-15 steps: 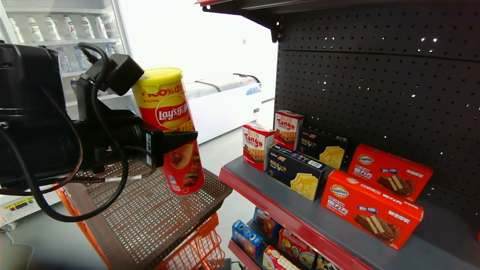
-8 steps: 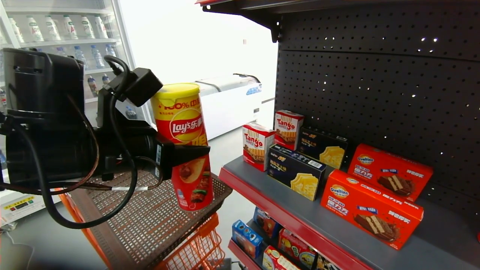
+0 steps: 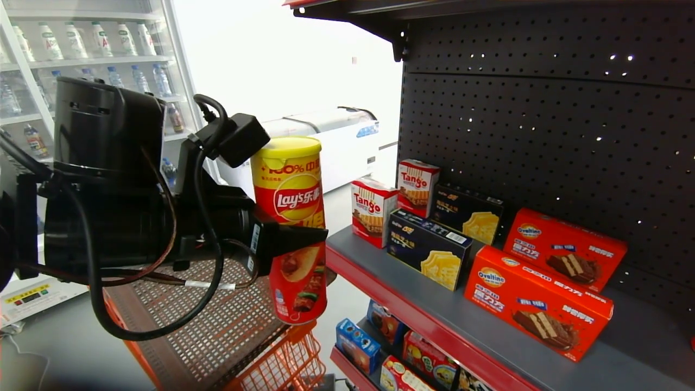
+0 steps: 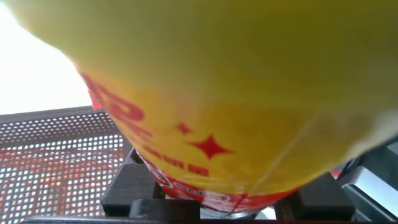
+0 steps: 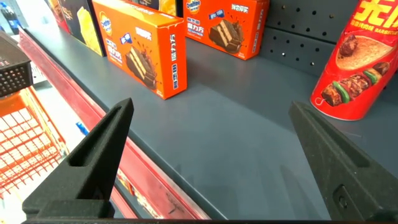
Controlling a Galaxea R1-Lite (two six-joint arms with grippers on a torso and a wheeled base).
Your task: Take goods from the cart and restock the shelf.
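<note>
The shelf (image 3: 374,260) takes up the robot's right side, with a grey board, a red front lip and a pegboard back. The cart (image 3: 179,336) stands just off its left end, a brown mesh tray over an orange basket. The left jaws are clamped around the middle of the chip can (image 3: 290,190), one dark finger crossing its label. The can hangs upright with a slight tilt over the cart's near corner, just beside the shelf's end and not yet above the board. In the left wrist view its yellow top (image 4: 236,93) sits close against the camera. Its base looks lower than the red lip, so a straight sideways move could knock it against that edge and twist it in the grip. I judge it needs lifting first. On the board lie orange boxes (image 3: 537,304) and dark blue boxes (image 3: 429,247), and two red-and-white wafer boxes (image 3: 372,209) stand on end nearest the can. These are the likeliest to be pushed over if the can comes in at that end. The can is tall and narrow, so it may topple if let go while leaning. The right jaws hover wide open and empty over bare board (image 5: 236,137), near a second can (image 5: 357,68) standing at the back.
</note>
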